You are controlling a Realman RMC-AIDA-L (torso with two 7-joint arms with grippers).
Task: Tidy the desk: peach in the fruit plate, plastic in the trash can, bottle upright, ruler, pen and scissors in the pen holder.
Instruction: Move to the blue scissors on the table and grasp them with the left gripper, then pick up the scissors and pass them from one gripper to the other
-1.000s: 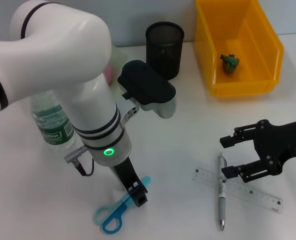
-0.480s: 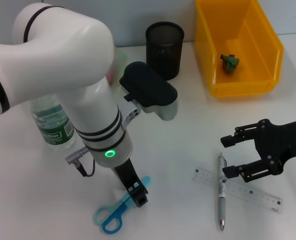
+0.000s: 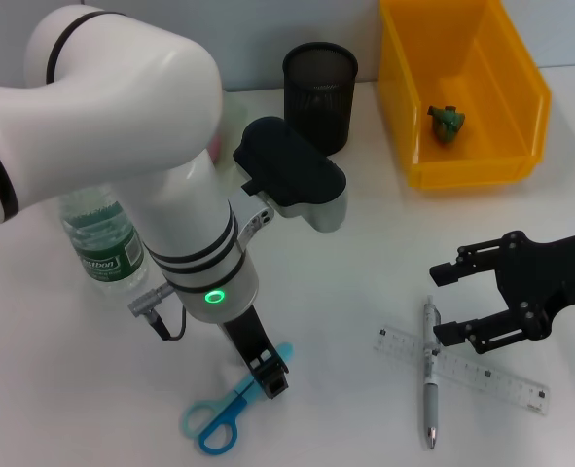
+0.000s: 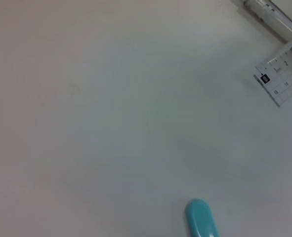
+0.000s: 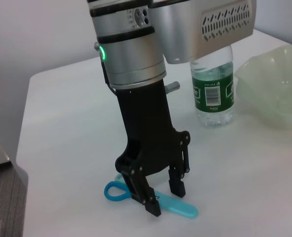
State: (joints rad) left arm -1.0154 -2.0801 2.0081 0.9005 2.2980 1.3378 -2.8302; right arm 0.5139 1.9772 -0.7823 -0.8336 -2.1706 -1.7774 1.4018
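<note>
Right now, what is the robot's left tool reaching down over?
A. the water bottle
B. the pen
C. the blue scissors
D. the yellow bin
C: the left tool stands with its fingers open astride the blue scissors on the desk.

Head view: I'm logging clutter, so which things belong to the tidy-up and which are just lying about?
Job: scissors, pen, ruler, bottle, pen holder, trash can, plastic in it, fruit plate.
Lying about: nothing seen; otherwise only the left gripper at the scissors and the right gripper by the pen.
</note>
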